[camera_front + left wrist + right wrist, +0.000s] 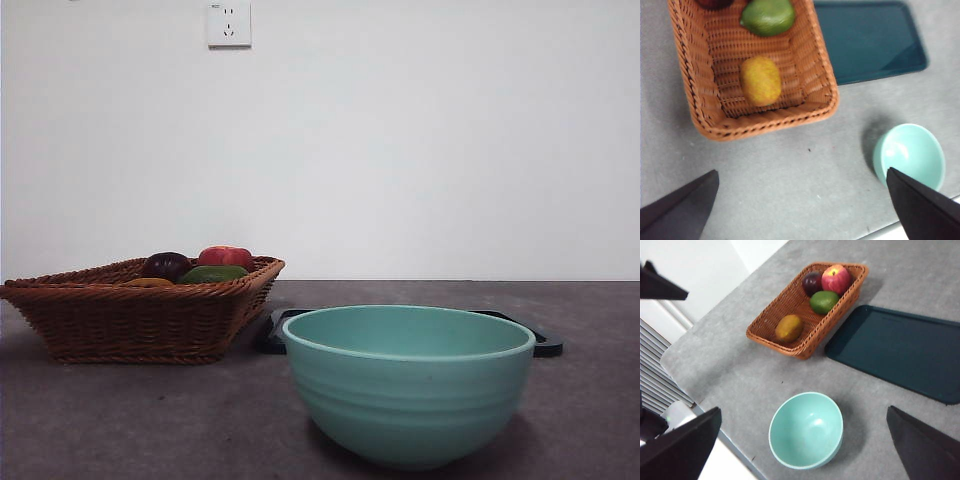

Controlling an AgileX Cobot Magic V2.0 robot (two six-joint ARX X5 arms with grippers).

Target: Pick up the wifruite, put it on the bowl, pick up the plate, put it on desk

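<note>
The wifruite [760, 81] is a dull orange-brown fruit lying in the near end of a brown wicker basket [700, 100]; it also shows in the right wrist view [789, 328] and barely over the rim in the front view [148, 283]. The pale teal bowl [408, 385] stands empty on the grey desk [150, 420], in front of the plate [900, 350], a flat dark rectangular tray. My left gripper [802, 171] hangs open high up on the left. High over the bowl [806, 430], my right gripper [804, 410] is open too. Both hold nothing.
The basket [805, 347] also holds a green fruit [824, 301], a red apple-like fruit [836, 279] and a dark purple fruit [812, 282]. The desk's edge [705, 405] runs close to the bowl. A black part of the other arm [660, 285] shows at that view's corner.
</note>
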